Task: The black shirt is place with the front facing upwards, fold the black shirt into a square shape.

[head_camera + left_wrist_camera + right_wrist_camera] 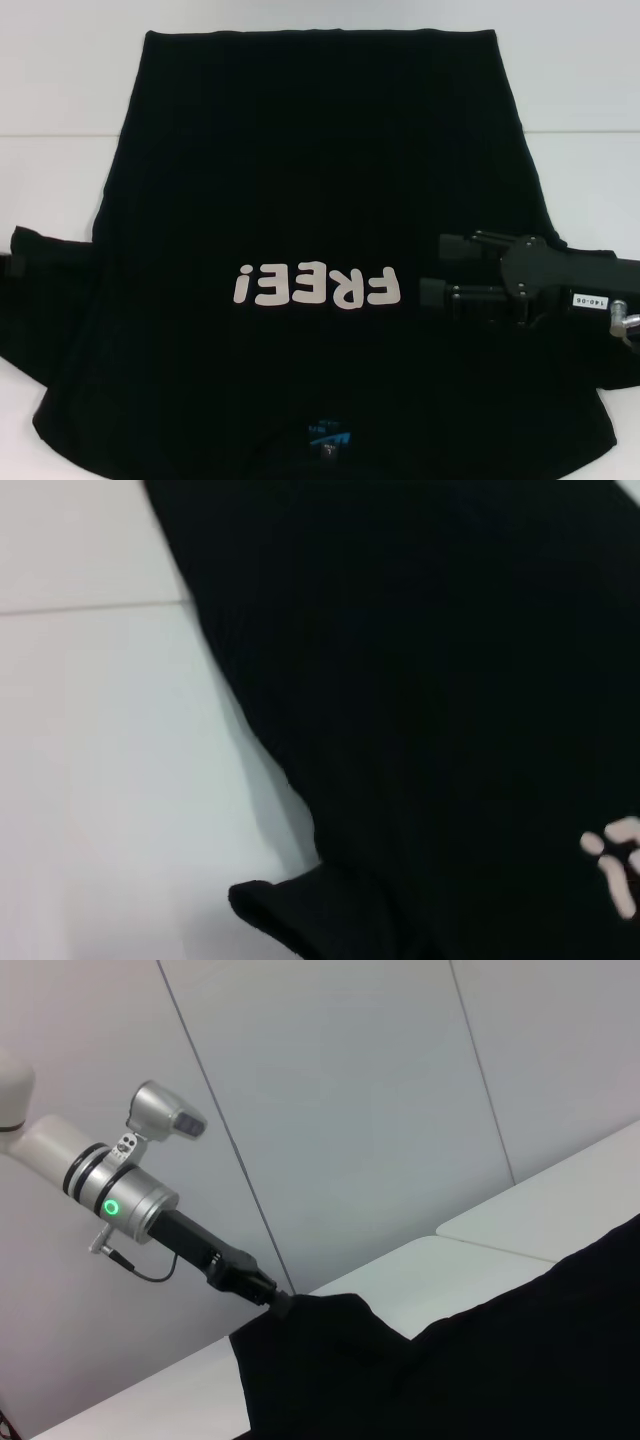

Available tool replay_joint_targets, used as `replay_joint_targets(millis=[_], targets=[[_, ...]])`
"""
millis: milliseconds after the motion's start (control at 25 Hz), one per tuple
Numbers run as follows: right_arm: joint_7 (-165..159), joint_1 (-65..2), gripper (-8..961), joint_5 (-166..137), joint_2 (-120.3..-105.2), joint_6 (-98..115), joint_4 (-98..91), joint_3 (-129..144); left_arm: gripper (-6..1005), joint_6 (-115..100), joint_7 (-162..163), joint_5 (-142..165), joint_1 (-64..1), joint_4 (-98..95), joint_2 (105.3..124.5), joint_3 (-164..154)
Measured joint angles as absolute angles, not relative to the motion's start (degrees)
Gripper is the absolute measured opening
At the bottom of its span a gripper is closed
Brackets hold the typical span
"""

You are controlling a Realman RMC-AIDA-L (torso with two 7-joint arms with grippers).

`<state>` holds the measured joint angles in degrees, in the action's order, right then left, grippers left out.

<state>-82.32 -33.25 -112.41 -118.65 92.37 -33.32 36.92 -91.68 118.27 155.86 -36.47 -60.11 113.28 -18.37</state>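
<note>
Head view: black shirt [320, 190] lies lengthwise, collar toward the robot.

White tabletop [60, 180] with a thin seam line running across it. The only thing lying right on it is the black shirt [320, 170], spread flat front-up, covering most of the middle, collar end nearest the robot.

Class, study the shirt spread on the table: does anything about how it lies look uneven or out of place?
Yes. The black shirt lies flat, but its sleeve on the robot's left is bunched and lifted, pinched by the left gripper. The right gripper hovers open beside the "FREE!" print.
</note>
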Motion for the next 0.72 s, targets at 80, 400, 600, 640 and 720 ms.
replay_joint_targets(millis=[80,400,600,640,720], targets=[[-82.25,-33.09,915,-112.41,-118.65,92.37,-33.31,36.91,16,-92.39,119.11,154.94,-36.54,-60.46,113.0,-18.35],[-81.37,-31.75,914,-111.25,-118.65,92.66,-33.3,36.91,17,-95.8,122.63,151.95,-37.19,-61.17,112.25,-18.28],[-80.83,-30.88,914,-110.41,-118.62,92.89,-33.3,36.91,17,-97.0,124.47,150.29,-37.47,-60.48,112.71,-18.82],[-80.8,-30.73,914,-110.36,-118.59,92.93,-33.3,36.91,18,-97.17,125.65,149.93,-37.72,-59.59,113.03,-19.14],[-80.61,-30.54,914,-110.23,-118.56,93.12,-33.3,36.91,18,-97.41,126.28,149.8,-37.91,-58.92,113.16,-19.5]])
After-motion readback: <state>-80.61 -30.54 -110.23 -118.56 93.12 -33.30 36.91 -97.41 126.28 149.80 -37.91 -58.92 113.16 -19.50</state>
